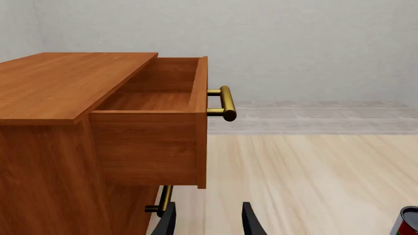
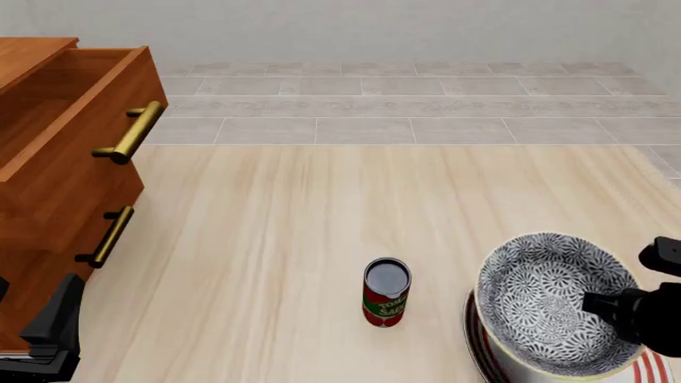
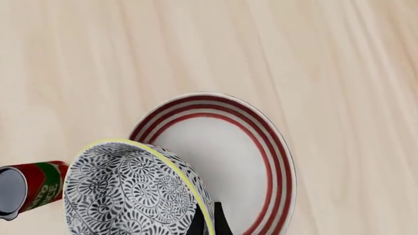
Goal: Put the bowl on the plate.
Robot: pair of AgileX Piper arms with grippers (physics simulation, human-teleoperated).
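The bowl (image 2: 543, 299), grey-and-white floral with a pale yellow rim, hangs tilted over the plate (image 2: 476, 339) at the table's near right. My right gripper (image 2: 602, 306) is shut on the bowl's right-hand rim. In the right wrist view the fingertips (image 3: 216, 220) pinch the rim of the bowl (image 3: 127, 191), and the white, red-ringed plate (image 3: 225, 156) lies below. Whether the bowl touches the plate I cannot tell. My left gripper (image 1: 207, 221) is open and holds nothing, low beside the dresser.
A red can (image 2: 385, 292) stands upright just left of the plate. A wooden dresser (image 2: 43, 199) fills the left side, its top drawer (image 1: 153, 100) pulled open, with brass handles (image 2: 130, 133).
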